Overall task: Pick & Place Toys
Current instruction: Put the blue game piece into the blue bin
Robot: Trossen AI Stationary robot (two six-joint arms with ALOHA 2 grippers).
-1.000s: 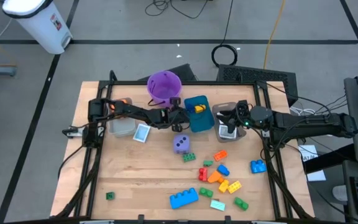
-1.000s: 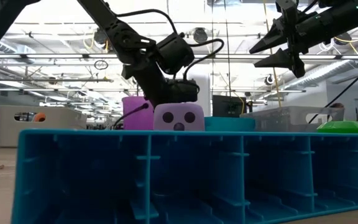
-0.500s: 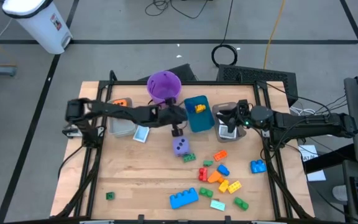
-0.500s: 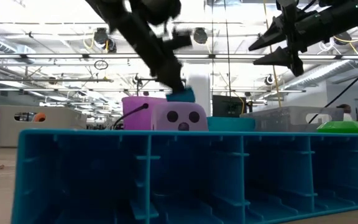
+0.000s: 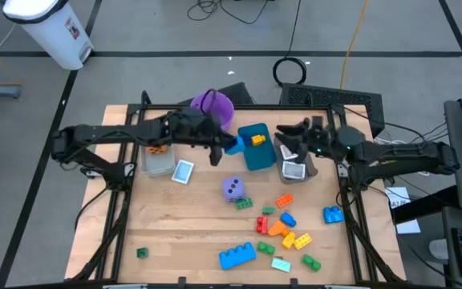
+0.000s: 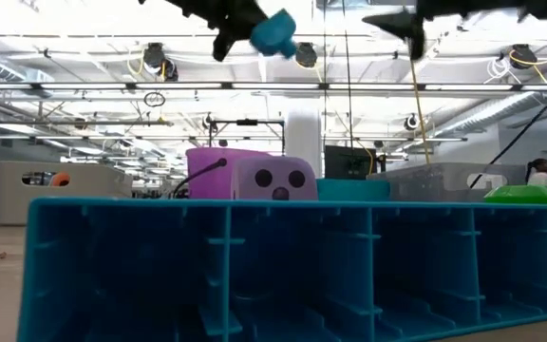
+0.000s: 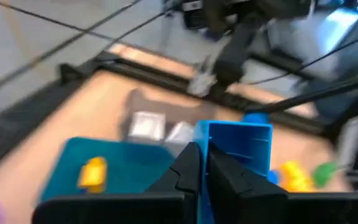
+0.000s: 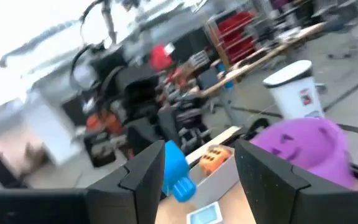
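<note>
My left gripper (image 5: 220,148) (image 7: 201,163) is shut on a small blue brick (image 5: 233,145) (image 6: 273,31), held high over the left edge of the teal bin (image 5: 257,157). My right gripper (image 5: 289,140) (image 8: 201,180) hangs open and holds nothing, high over the grey bin (image 5: 297,167). A purple die (image 5: 233,188) sits on the table in front of the bins. A yellow brick (image 5: 257,140) lies in the teal bin. Several loose bricks (image 5: 283,227) lie at the near right. My left gripper pinches the blue brick by its near wall (image 7: 211,144) between its two fingers. The rest of the brick sticks out beyond the fingertips. The fingers come almost level from the table's left, slanting slightly down. The brick hangs clear of the table and the bins.
A purple bucket (image 5: 212,108) stands at the far edge. At the left, a clear bin (image 5: 157,163) holds an orange die (image 5: 156,149). A card (image 5: 183,172) lies beside it. A large blue brick (image 5: 237,255) and a green brick (image 5: 142,253) lie near the front edge.
My left gripper, shut throughout, has risen steeply from beside the purple die with the blue brick. It has rolled and tipped from pointing down to nearly level. The brick is now lifted well clear of the table. My right gripper has risen and tipped upward, still open.
</note>
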